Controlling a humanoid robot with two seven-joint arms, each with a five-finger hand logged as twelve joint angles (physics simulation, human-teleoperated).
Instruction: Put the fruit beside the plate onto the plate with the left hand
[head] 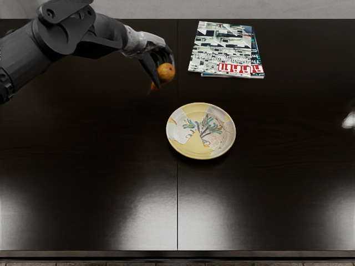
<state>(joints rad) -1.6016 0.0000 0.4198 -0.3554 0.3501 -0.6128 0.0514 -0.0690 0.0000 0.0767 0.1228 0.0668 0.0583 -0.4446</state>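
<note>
- Nearest the camera, head view: dark, glossy, flat-topped bench [89, 188], with a fine seam running front to back along its middle.
- Round yellow ceramic plate [201, 131] with a painted green plant motif and white patches lies flat at mid-bench, straddling the seam; nothing rests on it.
- Small orange fruit [166, 72] is held above the bench beyond the plate's far-left rim, apart from it, with its narrow end showing just below the fingers.
- Left hand [155, 58], on the dark arm entering from the left, has its fingers curled about the fruit.
- Two overlapping printed magazines [226, 50] lie flat at the far side, right of the fruit.
- Right hand [349, 119]: only a pale fragment shows at the right edge; its state cannot be told.
</note>
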